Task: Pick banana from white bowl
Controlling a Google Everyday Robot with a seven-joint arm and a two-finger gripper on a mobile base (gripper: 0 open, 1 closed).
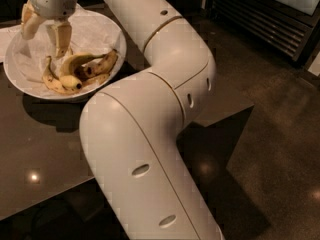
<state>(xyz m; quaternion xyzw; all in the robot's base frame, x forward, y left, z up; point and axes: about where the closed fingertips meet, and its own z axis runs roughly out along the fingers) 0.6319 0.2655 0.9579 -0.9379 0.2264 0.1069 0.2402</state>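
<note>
The white bowl point(107, 31), lined with crumpled white paper, sits on the dark table at the upper left. Three bananas lie in its near half. The plump greenish-yellow banana point(75, 63) curves across the middle, with a thinner brown-spotted one point(100, 65) to its right and another point(54, 83) to its left. My gripper point(46, 31) hangs open and empty over the bowl, just above and left of the bananas. One finger point(62, 36) points down close to the greenish banana's upper end. I cannot tell whether it touches.
My thick white arm point(150, 134) crosses the frame from bottom centre to the bowl and hides part of the table. The dark table's edge point(235, 109) runs at the right, with dark floor beyond. A black slatted cabinet point(265, 19) stands at the upper right.
</note>
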